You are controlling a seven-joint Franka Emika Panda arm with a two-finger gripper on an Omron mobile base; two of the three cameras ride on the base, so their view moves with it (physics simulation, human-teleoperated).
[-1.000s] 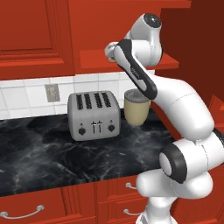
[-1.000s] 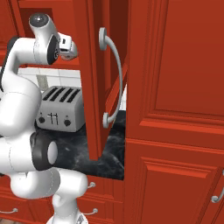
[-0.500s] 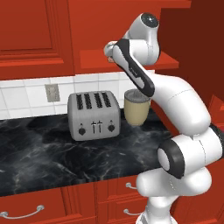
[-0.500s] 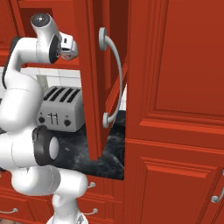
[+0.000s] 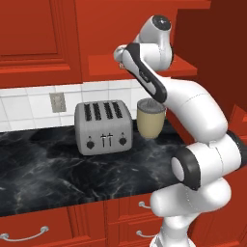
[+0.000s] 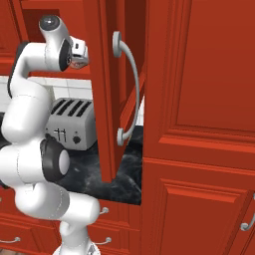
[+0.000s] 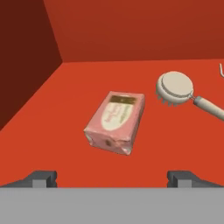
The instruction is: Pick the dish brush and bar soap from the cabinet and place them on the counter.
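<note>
Reaching into the cabinet (image 7: 131, 30) with the pincer (image 7: 116, 177) wide open and empty, nearing the bar soap (image 7: 116, 121); next, closing around it.

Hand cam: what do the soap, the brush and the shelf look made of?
Bar soap: looks paper-wrapped, matte pink with a tan label and crimped ends.
Dish brush: beige head, pale handle, smooth; plastic or wood, unclear.
Shelf: flat matte red, likely painted wood; no grain visible.
</note>
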